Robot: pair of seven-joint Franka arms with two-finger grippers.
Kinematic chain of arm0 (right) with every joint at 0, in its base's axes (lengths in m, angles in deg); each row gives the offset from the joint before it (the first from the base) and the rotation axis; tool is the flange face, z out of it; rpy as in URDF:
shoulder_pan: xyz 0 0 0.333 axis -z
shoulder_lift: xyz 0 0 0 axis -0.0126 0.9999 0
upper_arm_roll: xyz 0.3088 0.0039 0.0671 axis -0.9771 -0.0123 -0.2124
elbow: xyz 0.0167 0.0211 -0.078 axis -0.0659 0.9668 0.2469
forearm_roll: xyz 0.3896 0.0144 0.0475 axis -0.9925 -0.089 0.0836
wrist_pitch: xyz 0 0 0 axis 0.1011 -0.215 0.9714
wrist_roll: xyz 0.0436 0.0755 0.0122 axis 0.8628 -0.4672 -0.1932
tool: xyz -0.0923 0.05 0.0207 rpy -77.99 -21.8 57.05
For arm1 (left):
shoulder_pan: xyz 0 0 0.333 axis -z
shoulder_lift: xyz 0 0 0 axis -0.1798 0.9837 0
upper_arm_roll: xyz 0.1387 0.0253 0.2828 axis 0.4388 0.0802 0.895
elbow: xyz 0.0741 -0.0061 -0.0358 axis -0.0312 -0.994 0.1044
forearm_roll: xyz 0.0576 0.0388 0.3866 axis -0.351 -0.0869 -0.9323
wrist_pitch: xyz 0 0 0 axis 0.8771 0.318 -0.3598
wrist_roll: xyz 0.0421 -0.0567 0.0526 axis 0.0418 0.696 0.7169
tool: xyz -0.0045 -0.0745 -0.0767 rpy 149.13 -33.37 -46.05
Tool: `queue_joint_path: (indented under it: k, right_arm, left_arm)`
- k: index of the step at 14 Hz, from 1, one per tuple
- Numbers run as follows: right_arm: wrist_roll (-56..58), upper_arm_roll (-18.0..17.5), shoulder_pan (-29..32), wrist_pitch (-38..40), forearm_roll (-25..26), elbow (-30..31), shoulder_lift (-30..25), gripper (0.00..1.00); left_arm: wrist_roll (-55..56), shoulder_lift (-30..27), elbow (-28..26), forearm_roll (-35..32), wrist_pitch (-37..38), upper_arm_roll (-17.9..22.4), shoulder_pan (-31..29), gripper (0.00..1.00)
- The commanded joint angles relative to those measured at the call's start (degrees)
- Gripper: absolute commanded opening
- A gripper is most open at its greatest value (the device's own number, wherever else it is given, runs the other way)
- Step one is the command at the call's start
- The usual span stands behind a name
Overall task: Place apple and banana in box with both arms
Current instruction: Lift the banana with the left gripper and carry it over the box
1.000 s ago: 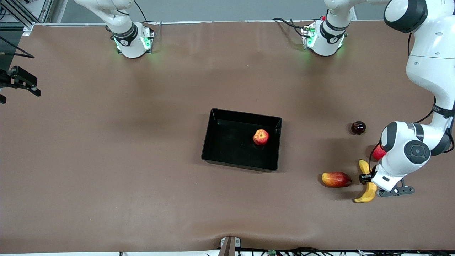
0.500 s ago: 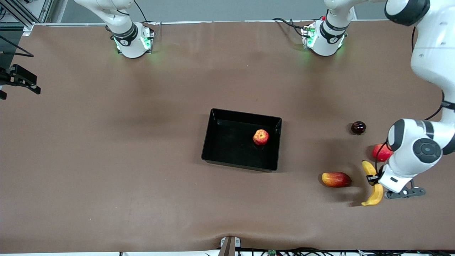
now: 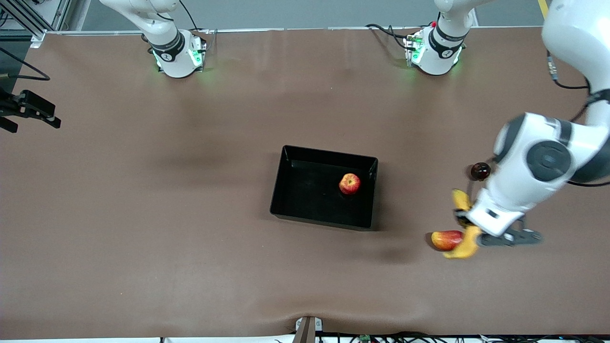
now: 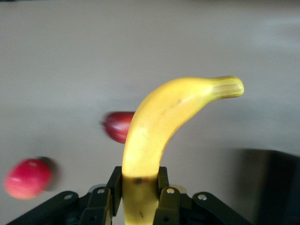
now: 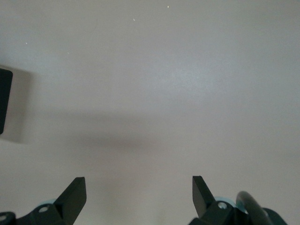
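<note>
1. Your left gripper (image 3: 463, 224) clamps the banana (image 3: 464, 232) aloft over the mango-like fruit (image 3: 446, 239); a dark fruit (image 3: 480, 171) lies near.
2. The box (image 3: 305, 214) holds the apple (image 3: 350, 184).
3. Your right gripper (image 5: 139, 194) waits, fingers apart.

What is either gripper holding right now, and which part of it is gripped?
The left gripper is shut on the banana, clamped around its middle, carrying it above the table. The right gripper is open and holds nothing.
</note>
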Motion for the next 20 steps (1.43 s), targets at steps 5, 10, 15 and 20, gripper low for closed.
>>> queue_joint_path:
  k: [5, 10, 15, 20]
  right_arm:
    - [-0.64, -0.4, 0.84, 1.04, -1.3, -2.48, 1.77, 1.0]
    - [-0.64, -0.4, 0.32, 1.04, -1.3, -2.66, 1.68, 1.0]
    - [-0.47, -0.66, -1.08, 2.44, -1.3, -2.66, 1.68, 1.0]
    - [-0.38, -0.66, -2.67, 2.36, -0.95, -3.27, 1.68, 1.0]
  left_arm:
    - [18.96, 4.4, 0.19, -0.55, 0.44, -1.77, 18.09, 0.0]
    - [25.22, 8.02, 2.75, -0.55, -0.01, 10.25, 36.64, 0.0]
    - [25.66, 12.5, 2.83, -0.73, -5.26, 14.14, 39.48, 0.0]
    - [28.03, 14.61, 3.1, -0.55, -11.42, 18.7, 43.43, 0.0]
